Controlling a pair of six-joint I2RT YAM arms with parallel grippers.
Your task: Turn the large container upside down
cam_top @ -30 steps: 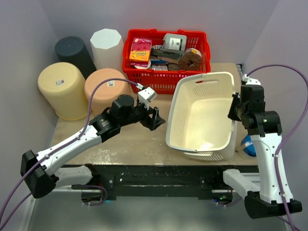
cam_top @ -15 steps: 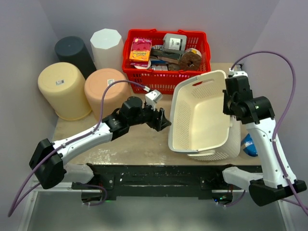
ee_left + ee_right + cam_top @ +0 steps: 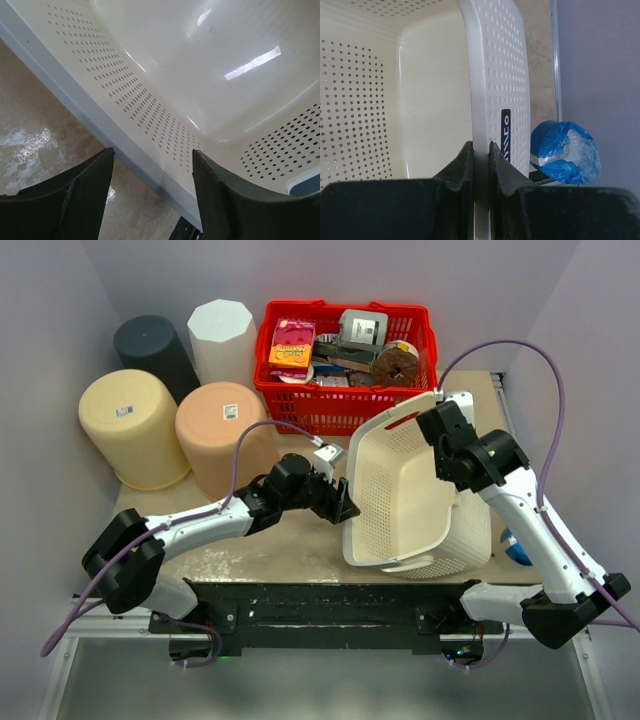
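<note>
From above, the large container stands tipped steeply on the right half of the table. Its opening is turned to the left and its lower part sits near the front edge.

Only the right wrist view shows the grip. The right claw is clenched on the raised rim, with black fingers pressed against both faces of the thin wall. That view also shows a small dark label on the outer wall. A crumpled blue bag lies beyond it beside the wall; from overhead it is mostly hidden behind the arm.

The left wrist view looks into the glossy inside, where strips of light reflect. The left claw is released, its two dark fingers spread with the lower rim running between them. Neither finger visibly touches the rim.

The table is beige and mottled like stone, with pale scuffed patches near the front. Plain lilac-grey walls close it in on three sides.

The container is white plastic with rounded corners, and rows of small holes run across its sides. At the back stands a red basket of open lattice, packed with packets and tins. Four upturned tubs stand to the left of it: a cream tub, a peach tub, a dark tub and a white faceted tub.
</note>
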